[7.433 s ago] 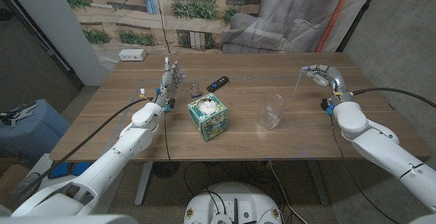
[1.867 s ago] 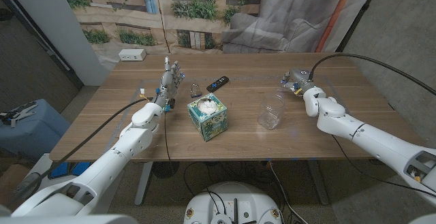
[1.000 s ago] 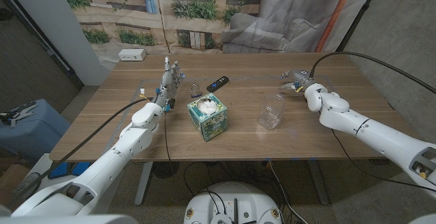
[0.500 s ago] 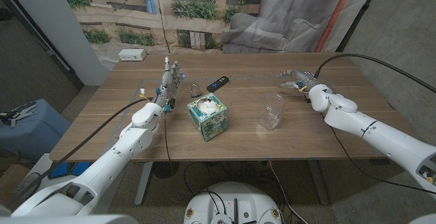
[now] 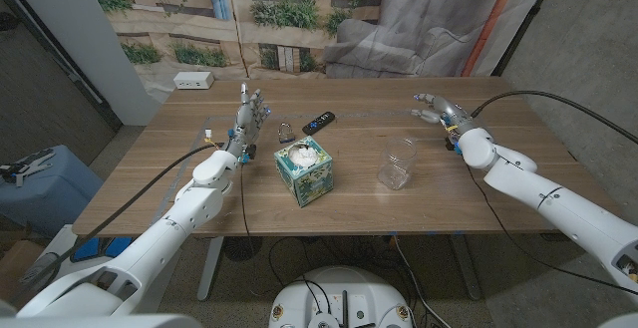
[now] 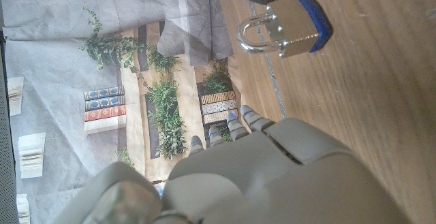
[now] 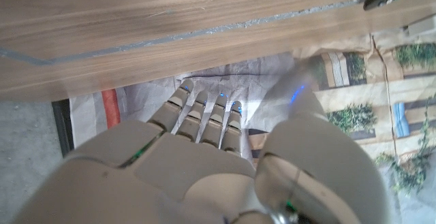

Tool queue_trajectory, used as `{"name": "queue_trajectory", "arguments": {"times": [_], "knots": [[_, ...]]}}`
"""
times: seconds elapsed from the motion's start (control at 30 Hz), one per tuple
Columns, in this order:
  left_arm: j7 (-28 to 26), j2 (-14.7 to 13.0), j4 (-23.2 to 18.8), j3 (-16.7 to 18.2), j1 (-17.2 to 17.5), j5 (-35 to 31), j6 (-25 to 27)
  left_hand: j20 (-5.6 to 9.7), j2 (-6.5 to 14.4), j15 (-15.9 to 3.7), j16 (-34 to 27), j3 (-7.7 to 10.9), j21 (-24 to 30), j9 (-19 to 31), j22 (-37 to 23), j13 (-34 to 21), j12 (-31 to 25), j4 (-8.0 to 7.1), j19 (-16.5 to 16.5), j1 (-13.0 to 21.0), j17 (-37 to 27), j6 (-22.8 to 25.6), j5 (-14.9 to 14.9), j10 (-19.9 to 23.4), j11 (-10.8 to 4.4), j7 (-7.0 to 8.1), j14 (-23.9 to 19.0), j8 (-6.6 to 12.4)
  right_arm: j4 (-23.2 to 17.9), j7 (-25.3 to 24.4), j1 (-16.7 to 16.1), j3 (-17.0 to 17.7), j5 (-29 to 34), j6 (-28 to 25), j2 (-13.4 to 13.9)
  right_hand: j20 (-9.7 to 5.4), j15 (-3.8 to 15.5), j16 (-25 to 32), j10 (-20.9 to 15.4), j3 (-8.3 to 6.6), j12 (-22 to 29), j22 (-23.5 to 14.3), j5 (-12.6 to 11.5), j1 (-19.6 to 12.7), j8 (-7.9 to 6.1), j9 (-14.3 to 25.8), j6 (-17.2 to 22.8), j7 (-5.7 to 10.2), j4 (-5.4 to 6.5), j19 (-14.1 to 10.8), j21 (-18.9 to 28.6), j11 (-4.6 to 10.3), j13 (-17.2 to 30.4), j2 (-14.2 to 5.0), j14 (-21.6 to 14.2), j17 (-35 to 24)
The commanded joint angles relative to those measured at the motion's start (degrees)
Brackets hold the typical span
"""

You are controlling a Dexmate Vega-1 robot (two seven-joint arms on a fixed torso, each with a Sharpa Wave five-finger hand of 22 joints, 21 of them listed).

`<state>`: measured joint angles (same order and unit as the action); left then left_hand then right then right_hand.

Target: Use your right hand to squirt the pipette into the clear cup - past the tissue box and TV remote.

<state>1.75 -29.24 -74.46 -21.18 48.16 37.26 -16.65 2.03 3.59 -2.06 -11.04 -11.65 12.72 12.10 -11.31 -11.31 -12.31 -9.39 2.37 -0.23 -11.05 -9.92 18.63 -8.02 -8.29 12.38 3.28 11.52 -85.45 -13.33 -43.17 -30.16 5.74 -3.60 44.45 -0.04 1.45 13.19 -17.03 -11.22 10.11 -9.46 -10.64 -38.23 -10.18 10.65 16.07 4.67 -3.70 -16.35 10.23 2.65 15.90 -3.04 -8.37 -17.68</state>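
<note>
While raised beyond the clear cup point(image 5: 398, 162) — right robot hand point(image 5: 437, 111) holds nothing | left robot hand point(image 5: 249, 116) upright, spread

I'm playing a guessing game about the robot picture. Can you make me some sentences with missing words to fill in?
1. The tissue box stands between the robot's left hand and the clear ____.
2. The little silver thing with a blue base beside the left hand is a ____.
3. The TV remote is coloured ____.
4. The right hand hangs above the table, farther from the robot than the ____.

Missing words: cup; padlock; black; cup
</note>
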Motion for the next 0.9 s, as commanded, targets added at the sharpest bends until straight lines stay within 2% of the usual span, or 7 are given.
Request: {"name": "queue_trajectory", "arguments": {"times": [0.03, 0.2, 0.4, 0.47, 0.57, 0.67, 0.9], "knots": [[0.00, 0.00, -0.01, 0.00, -0.01, 0.00, 0.00, 5.20, 2.29, -6.68, -0.32, -0.32, 0.28, 0.14, -0.12, -0.32, -0.23, 0.03, 0.65, 0.11, -0.34, -0.08, 0.28, -0.14, -0.22, 0.33, 0.47, 0.34, 0.01, 0.21, -2.68, 4.39, -11.07, 4.85, -1.97, -0.67, 0.21, -0.85, 2.33, 0.65, -0.10, -0.08, -0.18, 2.65, 0.34, -0.06, -2.98, -0.75, 0.20, 1.57, -0.11, -0.60, -1.21, 0.07, 1.68, 0.61], [0.00, 0.00, 0.00, -0.01, 0.00, 0.00, -0.01, 5.20, 2.29, -6.63, -0.32, -0.32, 0.28, 0.14, -0.12, -0.32, -0.23, 0.03, 0.64, 0.10, -0.34, -0.08, 0.28, -0.16, -0.29, 0.33, 0.48, 0.34, 0.23, 0.85, -3.27, 5.49, -14.40, 6.94, -2.72, -1.04, 0.01, -1.51, 3.92, 1.18, -0.13, -0.07, 0.00, 4.40, 0.36, -0.15, -4.83, -1.23, 0.62, 2.86, -0.21, -0.46, -2.03, 0.02, 3.38, 1.02], [-0.01, 0.01, 0.00, -0.01, 0.01, -0.01, -0.02, 5.19, 2.29, -6.65, -0.33, -0.32, 0.28, 0.14, -0.12, -0.32, -0.24, 0.03, 0.65, 0.10, -0.34, -0.07, 0.28, -0.13, -0.32, 0.33, 0.45, 0.34, 0.23, 1.44, -3.63, 6.32, -17.26, 8.27, -3.41, -1.60, 0.32, -1.94, 5.81, 1.64, -0.16, -0.06, 0.11, 6.29, 0.42, -0.29, -6.88, -1.07, 1.03, 4.30, -0.21, -0.64, -3.04, -0.30, 5.09, 1.50], [-0.01, 0.01, 0.00, -0.01, 0.01, -0.01, -0.02, 5.19, 2.29, -6.63, -0.34, -0.32, 0.28, 0.14, -0.12, -0.32, -0.24, 0.03, 0.66, 0.10, -0.34, -0.07, 0.28, -0.14, -0.28, 0.33, 0.44, 0.35, 0.23, 1.22, -3.82, 6.61, -17.98, 8.94, -3.80, -1.71, 0.34, -1.92, 6.80, 1.98, -0.08, -0.07, 0.24, 7.80, 0.61, -0.36, -9.15, -1.96, 1.50, 5.14, -0.17, -0.61, -3.63, -0.66, 5.71, 1.73], [-0.01, 0.01, 0.00, -0.01, 0.01, -0.01, -0.02, 5.18, 2.29, -6.60, -0.34, -0.32, 0.27, 0.14, -0.12, -0.32, -0.27, 0.02, 0.67, 0.09, -0.34, -0.06, 0.28, -0.04, -0.16, 0.33, 0.44, 0.35, 0.33, 0.64, -4.31, 7.32, -19.68, 9.97, -4.84, -1.84, 0.51, -2.12, 7.82, 2.26, -0.06, -0.06, 0.39, 9.22, 0.61, -0.42, -10.99, -2.17, 1.92, 6.12, -0.21, -0.66, -4.15, -1.07, 6.95, 1.98], [-0.01, 0.01, 0.00, -0.02, 0.01, -0.01, -0.02, 5.18, 2.29, -6.59, -0.34, -0.33, 0.28, 0.14, -0.12, -0.32, -0.26, 0.02, 0.67, 0.09, -0.34, -0.05, 0.28, -0.07, -0.19, 0.33, 0.44, 0.35, 1.55, 3.00, -4.48, 8.35, -24.02, 11.93, -6.19, -2.05, 1.10, -2.14, 9.01, 2.74, -0.07, -0.06, 0.47, 10.87, 0.60, -0.48, -13.35, -4.09, 2.28, 7.13, -0.20, -0.30, -4.68, -1.17, 7.86, 2.33], [-0.01, 0.01, 0.01, -0.02, 0.00, -0.01, -0.02, 5.19, 2.29, -6.65, -0.33, -0.33, 0.28, 0.14, -0.12, -0.32, -0.27, 0.03, 0.64, 0.10, -0.34, -0.06, 0.28, -0.06, -0.26, 0.33, 0.45, 0.35, 3.56, 6.72, -3.82, 9.12, -29.17, 13.97, -7.49, -2.17, 0.99, -2.36, 11.19, 3.41, -0.19, -0.06, 0.31, 12.98, 0.38, -0.55, -15.16, -5.15, 2.80, 9.86, -0.51, -0.43, -5.12, -1.23, 9.66, 2.80]]}}
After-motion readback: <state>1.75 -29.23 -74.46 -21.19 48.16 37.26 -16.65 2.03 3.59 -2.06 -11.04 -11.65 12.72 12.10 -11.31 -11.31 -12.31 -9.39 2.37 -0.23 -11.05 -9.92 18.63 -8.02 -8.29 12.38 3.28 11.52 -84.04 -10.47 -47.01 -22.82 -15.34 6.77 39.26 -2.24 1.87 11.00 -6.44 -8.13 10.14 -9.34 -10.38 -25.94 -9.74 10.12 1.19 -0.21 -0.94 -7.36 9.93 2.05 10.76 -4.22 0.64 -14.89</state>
